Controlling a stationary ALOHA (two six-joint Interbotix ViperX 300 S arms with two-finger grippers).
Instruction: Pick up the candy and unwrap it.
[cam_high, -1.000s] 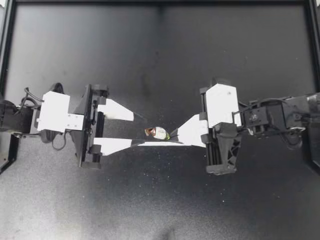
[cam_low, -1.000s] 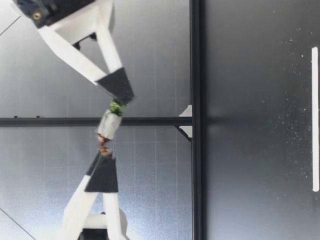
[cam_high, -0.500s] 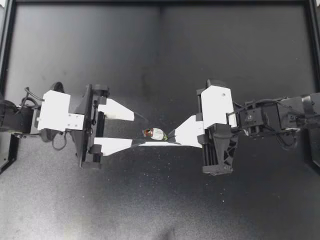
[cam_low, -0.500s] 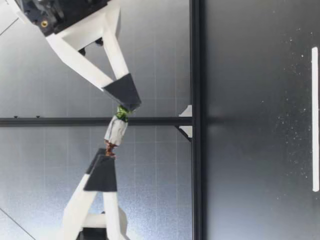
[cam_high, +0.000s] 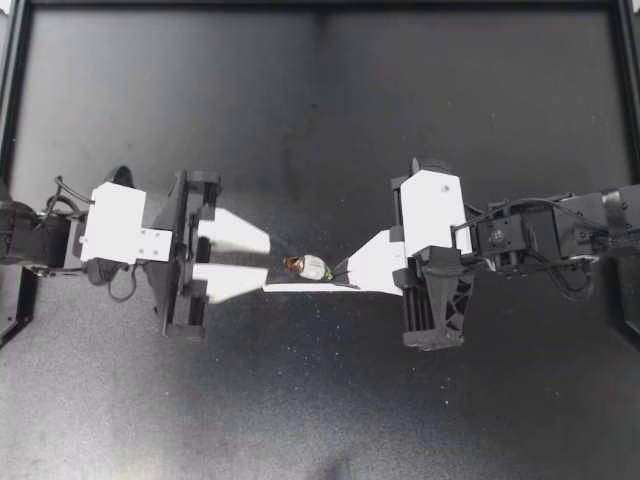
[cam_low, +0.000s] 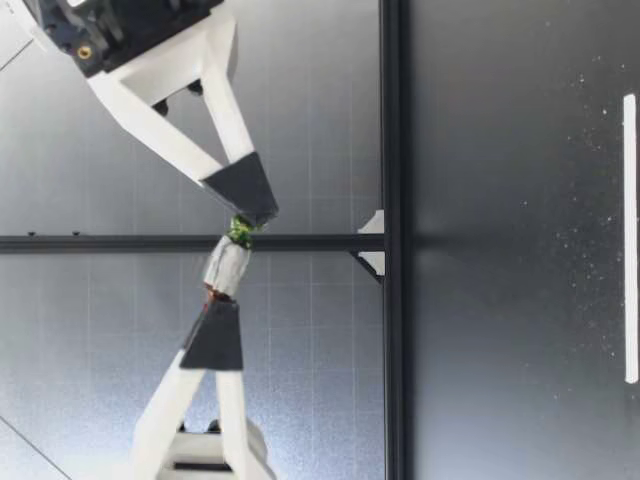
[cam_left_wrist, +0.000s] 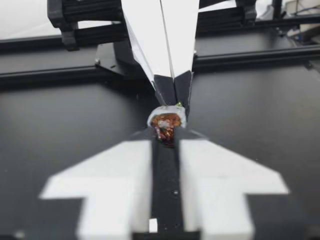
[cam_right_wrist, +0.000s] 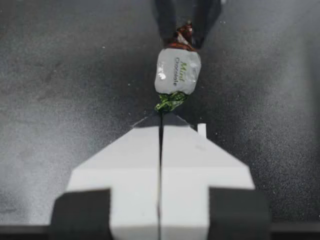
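Above the dark, speckled worktop (cam_high: 320, 120), my left gripper (cam_high: 284, 266) is closing on the brown twisted end of the candy (cam_high: 310, 267). The candy is a white-wrapped piece held in the air between both arms, and my right gripper (cam_high: 338, 272) is clamped on its green twisted end.

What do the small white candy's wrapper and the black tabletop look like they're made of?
The small white candy's wrapper looks like thin glossy film or foil: it glints and holds twisted ends. The black tabletop looks like matte sheet, perhaps rubber: grainy, speckled, dull.
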